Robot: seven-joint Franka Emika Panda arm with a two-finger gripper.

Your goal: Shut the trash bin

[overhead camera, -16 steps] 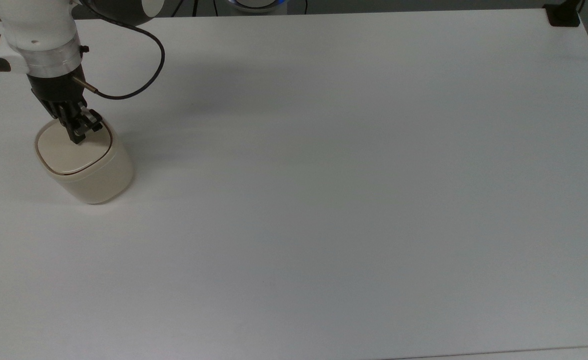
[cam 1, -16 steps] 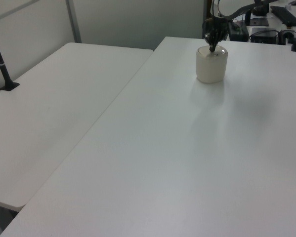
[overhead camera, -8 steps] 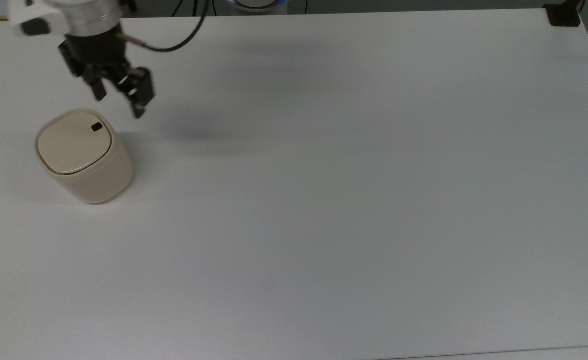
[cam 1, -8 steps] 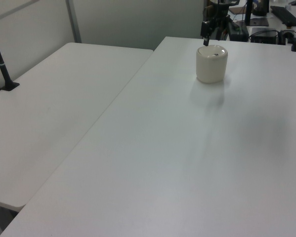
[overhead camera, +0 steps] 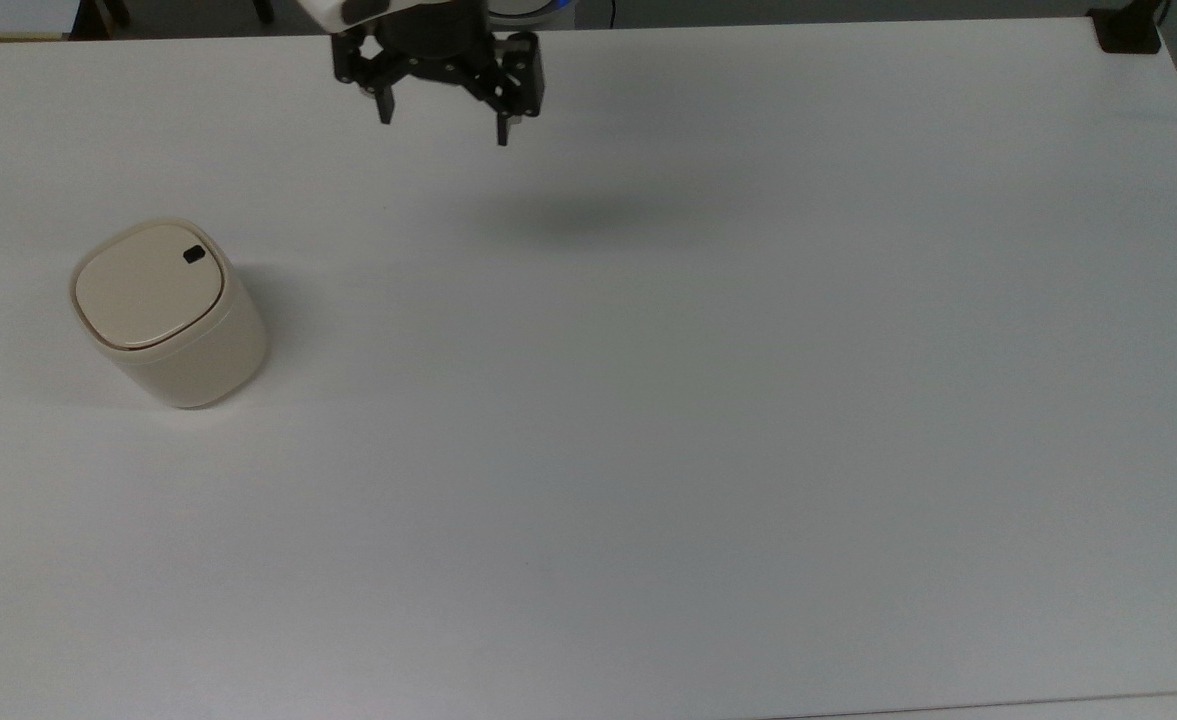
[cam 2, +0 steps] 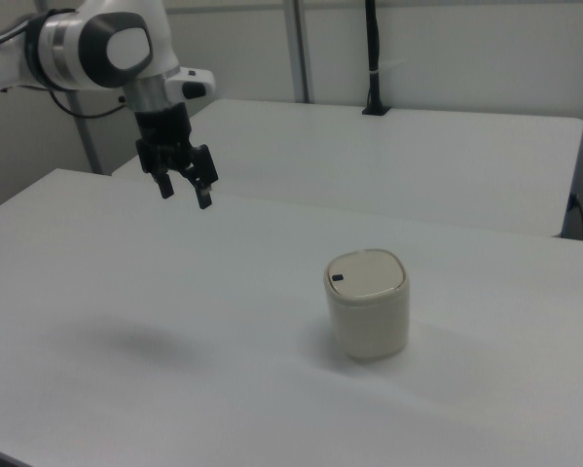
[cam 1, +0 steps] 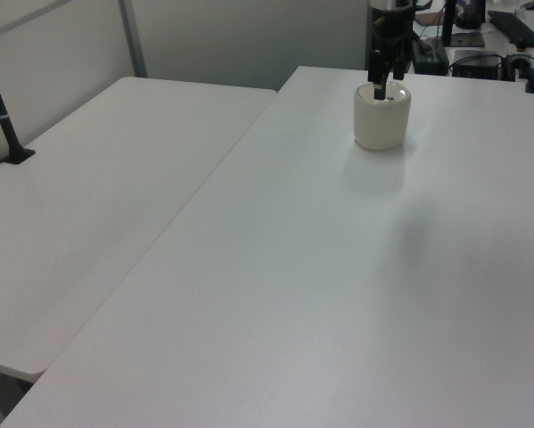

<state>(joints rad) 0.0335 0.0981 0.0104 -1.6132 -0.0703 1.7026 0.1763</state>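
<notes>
Trash bin (overhead camera: 168, 315) shut; pincer (overhead camera: 442, 125) well apart.

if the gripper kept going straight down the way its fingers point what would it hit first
Most likely bare table. The open gripper hangs in the air, fingers pointing down, well off to the right view's left of the closed trash bin. Its shadow falls on bare tabletop.

A robotics lab: bare white bench (overhead camera: 648, 400), a second white table (cam 2: 418, 156), a robot arm (cam 2: 87, 49), plain partition walls (cam 1: 240, 36).
</notes>
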